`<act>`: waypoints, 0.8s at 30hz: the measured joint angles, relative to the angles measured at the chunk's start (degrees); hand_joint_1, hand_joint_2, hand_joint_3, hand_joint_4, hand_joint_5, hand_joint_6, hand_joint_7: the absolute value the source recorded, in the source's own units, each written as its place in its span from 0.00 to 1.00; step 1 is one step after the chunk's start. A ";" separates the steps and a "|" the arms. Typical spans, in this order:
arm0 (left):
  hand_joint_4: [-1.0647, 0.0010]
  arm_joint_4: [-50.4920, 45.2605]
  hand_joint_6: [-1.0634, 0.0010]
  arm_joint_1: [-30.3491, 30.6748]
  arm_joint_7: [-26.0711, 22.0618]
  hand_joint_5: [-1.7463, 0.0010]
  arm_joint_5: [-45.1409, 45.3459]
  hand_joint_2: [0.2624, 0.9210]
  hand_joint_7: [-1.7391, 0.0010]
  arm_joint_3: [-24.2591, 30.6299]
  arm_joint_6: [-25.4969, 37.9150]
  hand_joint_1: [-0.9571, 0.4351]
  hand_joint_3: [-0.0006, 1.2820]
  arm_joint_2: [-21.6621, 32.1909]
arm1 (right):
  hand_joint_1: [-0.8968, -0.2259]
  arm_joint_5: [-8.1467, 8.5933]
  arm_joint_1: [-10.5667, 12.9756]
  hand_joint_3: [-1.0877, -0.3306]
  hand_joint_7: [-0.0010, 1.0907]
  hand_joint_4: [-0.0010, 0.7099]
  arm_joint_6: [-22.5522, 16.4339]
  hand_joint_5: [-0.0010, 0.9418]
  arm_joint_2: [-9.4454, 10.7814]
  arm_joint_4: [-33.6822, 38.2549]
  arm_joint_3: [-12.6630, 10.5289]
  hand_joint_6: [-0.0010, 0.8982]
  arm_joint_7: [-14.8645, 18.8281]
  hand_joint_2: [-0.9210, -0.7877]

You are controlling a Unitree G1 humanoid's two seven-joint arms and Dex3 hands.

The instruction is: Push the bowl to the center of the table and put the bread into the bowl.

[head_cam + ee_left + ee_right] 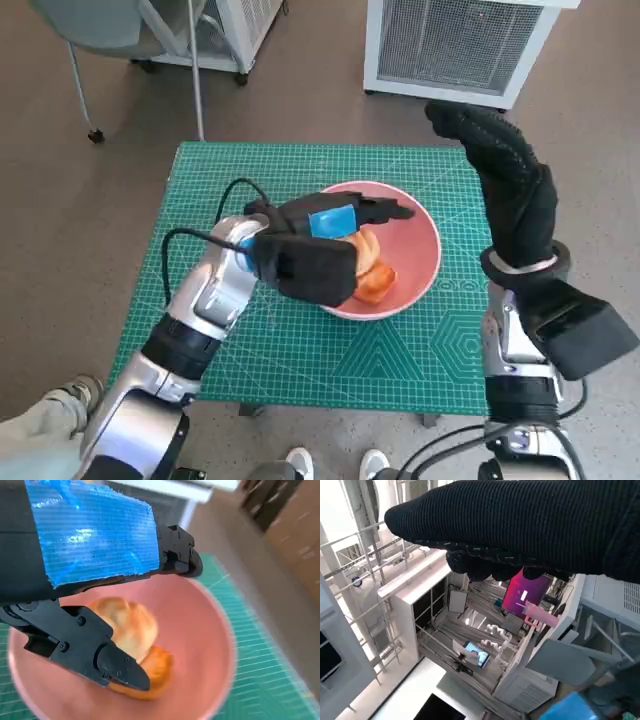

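A pink bowl (425, 228) sits near the middle of the green mat (300, 345), slightly right of centre. The golden bread (376, 277) lies inside it on the bottom. My left hand (330, 228) hovers over the bowl with fingers stretched across it. In the left wrist view the bread (127, 625) rests in the bowl (205, 630) below the left hand (90, 545), thumb and fingers spread apart and not closed on it. My right hand (505, 170) is raised upright by the table's right edge, holding nothing. The right wrist view shows only the glove (520, 525) against the room.
A white slatted unit (460, 45) stands on the floor beyond the table. A chair's wheeled leg (95, 132) is at the far left. A person's shoes (330, 465) show at the near edge, and another foot (65, 398) at the lower left.
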 measured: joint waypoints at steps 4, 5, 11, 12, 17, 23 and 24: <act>1.00 -1.32 0.90 2.53 0.01 1.00 -5.46 0.92 0.94 3.47 -1.92 0.40 0.05 -0.11 | 0.31 -0.28 0.00 0.30 0.57 0.36 0.09 0.00 0.01 -0.25 0.00 0.00 -0.24 0.00; 1.00 -1.75 0.90 3.09 0.02 1.00 -6.65 0.93 0.94 4.35 -2.34 0.40 0.05 -0.12 | 0.31 -0.33 0.00 0.30 0.57 0.36 0.11 0.00 0.01 -0.30 0.01 0.00 -0.30 0.00; 0.99 -5.41 0.87 6.38 1.97 1.00 -15.62 0.99 0.92 11.32 -5.65 0.36 0.10 -1.33 | 0.30 -0.58 0.00 0.30 0.57 0.36 0.16 0.00 0.13 -0.60 0.16 0.00 -0.80 0.00; 0.97 -5.75 0.86 6.82 2.80 0.99 -17.45 0.99 0.92 12.81 -7.00 0.33 0.13 -2.01 | 0.31 -0.63 -0.02 0.30 0.57 0.36 0.17 0.00 0.14 -0.67 0.19 0.00 -0.89 0.00; 0.89 -5.71 0.82 8.28 6.71 0.97 -24.52 1.00 0.90 18.51 -14.19 0.25 0.26 -5.57 | 0.32 -0.71 -0.16 0.30 0.57 0.36 0.21 0.00 0.45 -0.97 0.37 0.00 -0.98 0.00; 0.84 -3.98 0.81 9.29 9.48 0.97 -29.28 1.00 0.90 22.36 -20.43 0.20 0.31 -8.91 | 0.32 -0.80 -0.93 0.32 0.57 0.38 0.49 0.01 0.97 -1.21 0.73 0.00 -1.00 0.00; 0.84 -3.97 0.81 9.55 9.64 0.97 -30.03 1.00 0.90 22.71 -20.66 0.20 0.32 -9.31 | 0.32 -0.85 -1.11 0.32 0.57 0.38 0.49 0.01 1.04 -1.20 0.80 0.00 -1.01 0.00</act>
